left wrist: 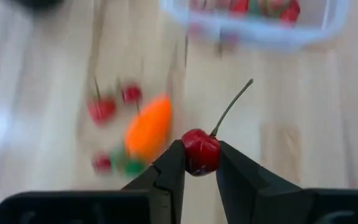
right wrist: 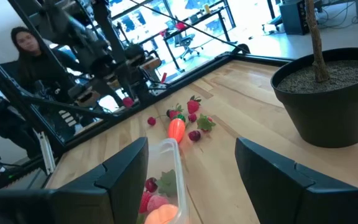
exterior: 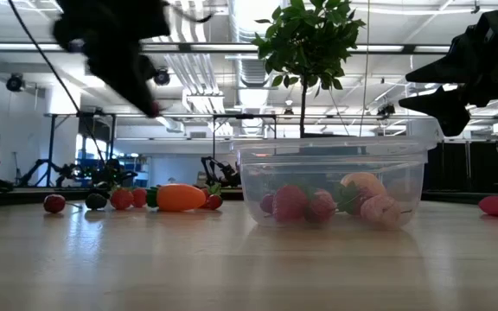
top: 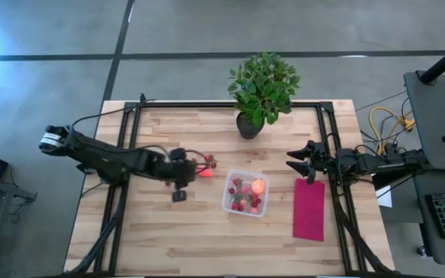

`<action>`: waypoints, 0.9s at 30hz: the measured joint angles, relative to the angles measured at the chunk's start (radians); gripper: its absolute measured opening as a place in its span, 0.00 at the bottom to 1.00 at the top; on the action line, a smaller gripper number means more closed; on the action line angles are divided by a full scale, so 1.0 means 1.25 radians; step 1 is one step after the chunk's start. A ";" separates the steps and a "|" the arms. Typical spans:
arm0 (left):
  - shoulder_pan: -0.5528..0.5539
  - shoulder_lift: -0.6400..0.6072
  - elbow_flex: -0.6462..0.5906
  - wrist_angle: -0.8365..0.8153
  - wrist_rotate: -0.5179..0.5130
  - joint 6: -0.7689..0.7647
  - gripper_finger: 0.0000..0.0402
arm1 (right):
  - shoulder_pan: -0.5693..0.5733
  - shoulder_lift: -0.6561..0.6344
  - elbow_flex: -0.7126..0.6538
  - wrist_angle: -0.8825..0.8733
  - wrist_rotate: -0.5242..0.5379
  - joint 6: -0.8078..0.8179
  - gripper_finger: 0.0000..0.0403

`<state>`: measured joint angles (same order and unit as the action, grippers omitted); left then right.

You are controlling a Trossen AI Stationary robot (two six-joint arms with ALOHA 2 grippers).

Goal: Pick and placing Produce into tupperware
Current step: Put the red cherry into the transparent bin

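We see the left gripper with its jaws clamped on a stemmed red cherry, lifted off the table just left of the tupperware. Loose produce lies beyond it; strawberries and an orange fruit fill the tupperware. Right of it, the right gripper hovers, jaws parted and empty.

loose produce lies left of the tupperware; potted plant blocks behind, magenta cloth just right.

Dark jointed arms, black cables, tapered pincer fingers.
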<state>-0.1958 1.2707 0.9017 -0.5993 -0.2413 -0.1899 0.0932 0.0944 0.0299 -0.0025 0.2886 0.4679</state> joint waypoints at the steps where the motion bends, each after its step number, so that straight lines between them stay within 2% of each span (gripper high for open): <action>1: 0.012 0.027 0.023 0.015 0.001 0.045 0.15 | 0.000 0.000 0.000 0.000 0.000 0.000 0.58; 3: 0.040 0.086 0.074 0.025 0.009 0.145 0.16 | 0.000 0.000 0.000 0.000 0.000 0.000 0.58; 6: 0.082 0.184 0.171 0.053 0.074 0.271 0.17 | 0.000 0.000 0.000 0.000 0.000 0.000 0.58; 9: 0.105 0.283 0.279 0.058 0.142 0.341 0.17 | 0.000 0.000 0.000 0.000 0.000 0.000 0.58; 13: 0.106 0.393 0.409 0.053 0.153 0.382 0.17 | 0.000 0.000 0.000 0.000 0.000 0.000 0.58; 16: 0.103 0.452 0.490 0.056 0.155 0.379 0.17 | 0.000 0.000 0.000 0.000 0.000 0.000 0.58; 20: 0.101 0.507 0.554 0.055 0.156 0.270 0.19 | 0.000 0.000 0.000 0.000 0.000 0.000 0.58; 27: 0.088 0.514 0.567 0.029 0.145 0.154 0.37 | 0.000 0.000 0.000 0.000 0.000 0.000 0.58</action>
<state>-0.0853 1.9129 1.6111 -0.5630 -0.0602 0.0023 0.0931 0.0944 0.0299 -0.0025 0.2884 0.4681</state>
